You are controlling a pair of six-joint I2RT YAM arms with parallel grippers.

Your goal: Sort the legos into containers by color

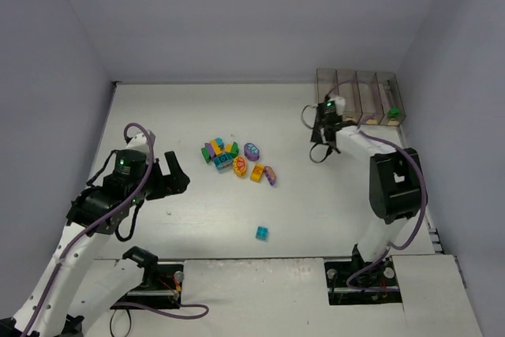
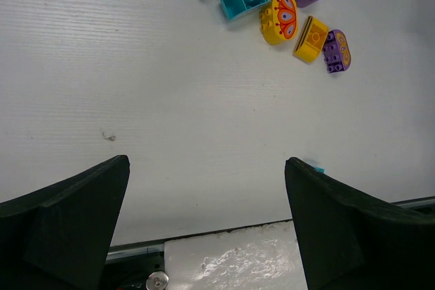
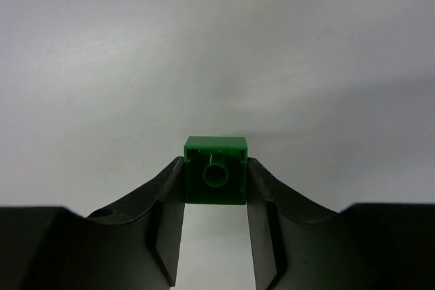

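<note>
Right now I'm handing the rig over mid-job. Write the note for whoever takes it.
Left gripper: open, empty, near the pile.
Right gripper: shut on a green brick, short of the containers.
The pile of yellow, purple, teal and green bricks lies unsorted on the table; a lone teal brick sits nearer the arm bases.
Done: a green piece is in the rightmost bin.
Left: drop the held brick, probably there, then sort the rest.
</note>
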